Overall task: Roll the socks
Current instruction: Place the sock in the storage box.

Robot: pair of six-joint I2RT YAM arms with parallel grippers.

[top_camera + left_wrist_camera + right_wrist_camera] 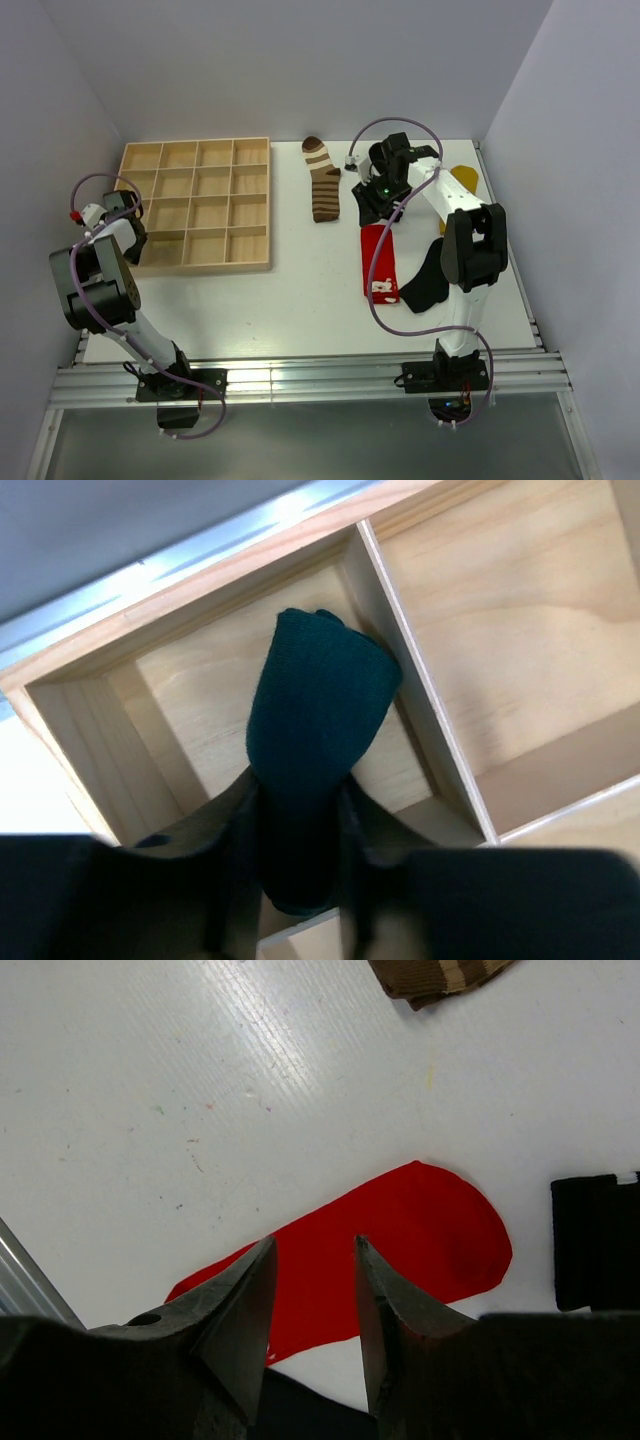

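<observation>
Left pincer clamps teal sock at edge compartment.

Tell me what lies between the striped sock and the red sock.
Only bare white table separates the striped sock from the red sock, clearest in the right wrist view.

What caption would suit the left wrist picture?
Left gripper holds a rolled dark teal sock over a wooden tray compartment.
</observation>
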